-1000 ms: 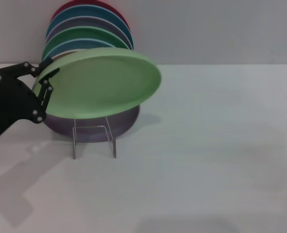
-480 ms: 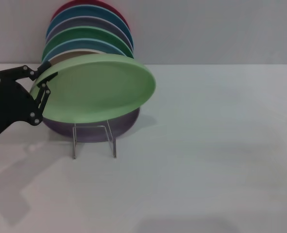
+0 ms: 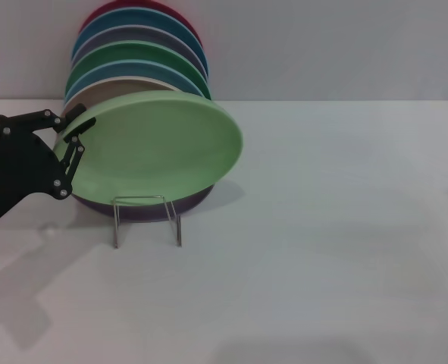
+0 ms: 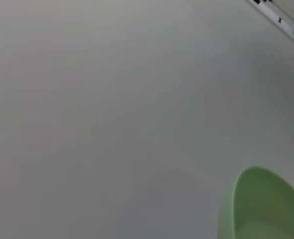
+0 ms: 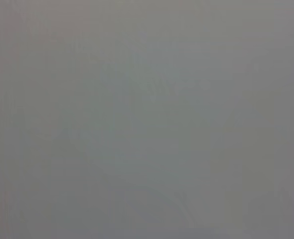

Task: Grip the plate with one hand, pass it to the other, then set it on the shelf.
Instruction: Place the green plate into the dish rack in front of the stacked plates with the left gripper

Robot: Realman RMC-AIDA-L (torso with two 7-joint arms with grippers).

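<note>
Over the wire rack (image 3: 146,218) on the bench (image 3: 322,250), the left gripper (image 3: 71,129) pinches the mint-green plate (image 3: 159,148) by its rim — tilted. It has sunk since a moment ago, now covering most of the lilac plate (image 3: 144,208).

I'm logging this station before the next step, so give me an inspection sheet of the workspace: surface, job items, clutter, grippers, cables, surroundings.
Surface: white table, bare apart from the rack.
Job's things: mint plate tilted, held at its left rim at the front of the plate row, above the wire rack; its edge also shows in the left wrist view.
Clutter: upright plates in the rack behind it, with a purple plate just behind and below it.
Grippers: left gripper shut on the mint plate's rim; right gripper not in view.
Cables: nothing seen.
Surroundings: plain grey wall behind the table.
</note>
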